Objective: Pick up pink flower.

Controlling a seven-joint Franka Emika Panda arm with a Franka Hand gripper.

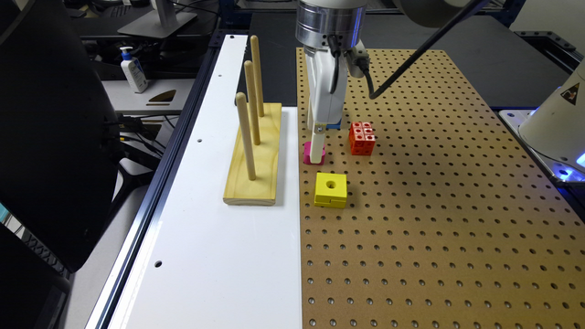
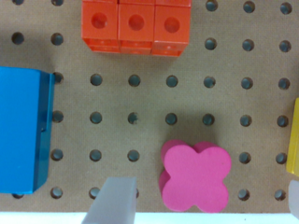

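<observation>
While the claw (image 2: 201,198) hangs low over the pegboard (image 1: 434,205), the pink flower (image 2: 196,176) sits between its two pale fingers (image 2: 114,198), nearer the finger on the blue block's side than the other, so the coming squeeze looks likely to need a small shift to centre it. Both fingers stand spread wide with nothing gripped, though the far one is only a blurred sliver at the frame edge, so I judge its gap loosely. In the exterior view the flower (image 1: 309,153) lies at the claw's foot, partly hidden by it, at about 11 o'clock from the yellow block (image 1: 330,189) and 8 o'clock from the orange-red cube (image 1: 362,138), near the pegboard's edge beside the white board. It is a small magenta block, four rounded lobes, flat unbroken top, no long axis to speak of, resting flat.
</observation>
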